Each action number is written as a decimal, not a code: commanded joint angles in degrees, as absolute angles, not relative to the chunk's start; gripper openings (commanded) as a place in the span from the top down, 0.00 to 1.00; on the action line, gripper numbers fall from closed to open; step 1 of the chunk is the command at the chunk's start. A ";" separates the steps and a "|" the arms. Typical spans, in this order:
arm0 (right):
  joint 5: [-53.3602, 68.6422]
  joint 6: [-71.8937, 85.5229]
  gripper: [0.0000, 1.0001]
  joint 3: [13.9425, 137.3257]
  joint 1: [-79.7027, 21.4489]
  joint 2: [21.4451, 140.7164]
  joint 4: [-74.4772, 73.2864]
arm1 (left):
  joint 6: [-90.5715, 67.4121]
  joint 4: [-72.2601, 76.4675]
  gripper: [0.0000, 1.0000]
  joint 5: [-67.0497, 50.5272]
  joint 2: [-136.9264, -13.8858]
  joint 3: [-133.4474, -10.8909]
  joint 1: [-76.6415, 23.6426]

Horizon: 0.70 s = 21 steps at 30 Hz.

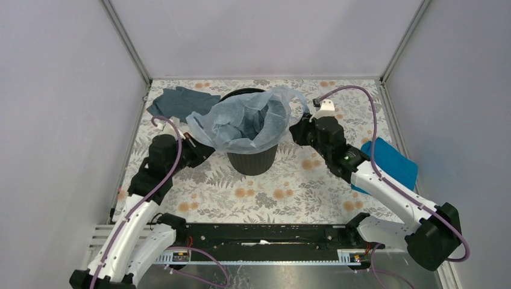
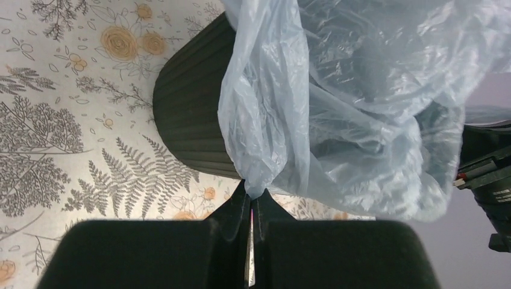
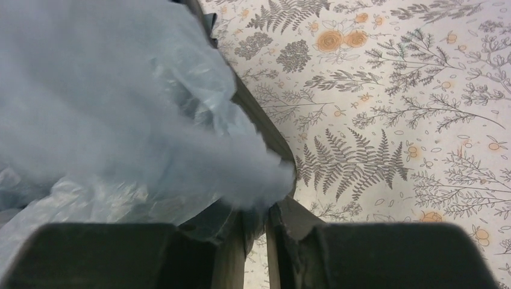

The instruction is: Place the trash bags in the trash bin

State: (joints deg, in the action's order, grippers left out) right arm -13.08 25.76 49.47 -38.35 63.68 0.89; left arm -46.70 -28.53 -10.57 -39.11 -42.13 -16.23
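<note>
The pale blue trash bag (image 1: 247,120) sits open-mouthed in and over the top of the black trash bin (image 1: 253,161), which stands upright mid-table. My left gripper (image 1: 203,147) is shut on the bag's left edge, beside the bin's ribbed wall (image 2: 187,120). In the left wrist view the jaws (image 2: 252,197) pinch a bunched fold of the bag (image 2: 361,90). My right gripper (image 1: 297,130) is opening on the bag's right edge at the bin's rim (image 3: 260,120). In the right wrist view the bag (image 3: 120,90) runs down between the jaws (image 3: 258,211).
A dark slate-blue cloth (image 1: 181,101) lies behind and left of the bin. A bright blue folded piece (image 1: 393,161) lies at the right edge under my right arm. Grey enclosure walls stand close on the left, back and right of the floral table (image 1: 289,186).
</note>
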 commanded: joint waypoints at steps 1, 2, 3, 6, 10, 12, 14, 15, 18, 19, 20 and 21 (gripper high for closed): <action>-0.93 27.18 0.77 47.82 -32.04 65.12 8.66 | -43.84 -21.52 1.00 -6.89 -43.16 -40.99 -16.21; 1.65 26.61 0.76 48.11 -31.24 65.39 8.62 | -43.22 -21.29 1.00 -7.24 -44.40 -41.13 -16.25; 3.44 25.75 0.74 48.81 -30.99 65.53 7.75 | -42.40 -21.55 0.98 -7.63 -45.66 -41.63 -16.25; 8.41 21.93 0.66 50.99 -30.90 64.22 2.41 | -39.75 -25.21 0.88 -6.63 -47.57 -43.93 -16.26; 10.07 19.45 0.51 54.25 -30.93 61.07 -7.88 | -37.18 -31.01 0.65 -5.03 -44.21 -44.53 -16.26; 10.12 18.12 0.48 56.39 -30.89 59.79 -13.46 | -36.38 -33.37 0.49 -5.10 -41.48 -44.45 -16.25; 9.27 16.68 0.43 57.89 -30.91 57.87 -18.76 | -35.38 -37.43 0.43 -5.14 -38.62 -45.26 -16.26; 8.65 15.83 0.40 58.69 -30.93 56.97 -21.47 | -34.90 -39.24 0.38 -4.77 -37.04 -46.00 -16.26; 7.77 12.83 0.28 62.04 -30.91 54.24 -29.01 | -32.87 -45.22 0.28 -4.35 -33.13 -49.47 -16.25; 7.37 11.49 0.23 63.93 -30.93 53.47 -32.14 | -32.57 -47.62 0.28 -2.67 -31.99 -51.18 -16.25; 6.80 10.43 0.18 65.80 -30.94 52.84 -34.39 | -33.14 -49.65 0.28 -0.69 -30.76 -53.24 -16.26; 5.94 9.51 0.14 67.69 -30.94 52.30 -36.12 | -33.93 -51.43 0.28 2.14 -29.51 -55.18 -16.26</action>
State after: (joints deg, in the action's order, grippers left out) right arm 7.11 15.68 60.14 -31.05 55.22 -24.14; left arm -35.22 -43.46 -4.97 -33.58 -47.20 -16.34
